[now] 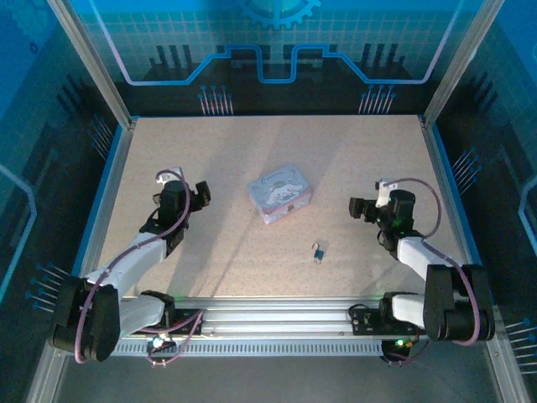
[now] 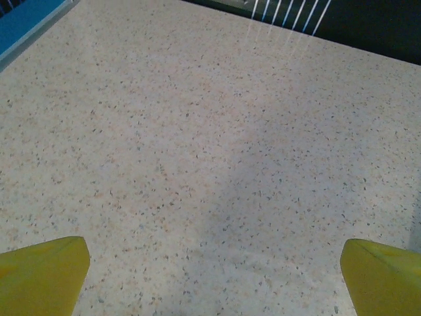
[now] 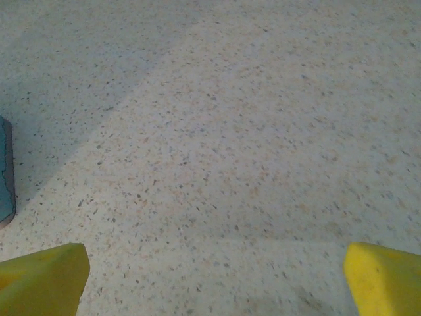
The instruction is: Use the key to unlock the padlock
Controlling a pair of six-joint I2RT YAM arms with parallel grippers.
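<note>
padlock [image 1: 320,250]: on the table near the tin [image 1: 280,193], on its arm-base side, slightly right | key: you can't tell it from the lock | long axis: too small to read | nearer: your right gripper [image 1: 356,206] | jaws: right and left gripper [image 1: 201,194] both spread wide, empty
</note>
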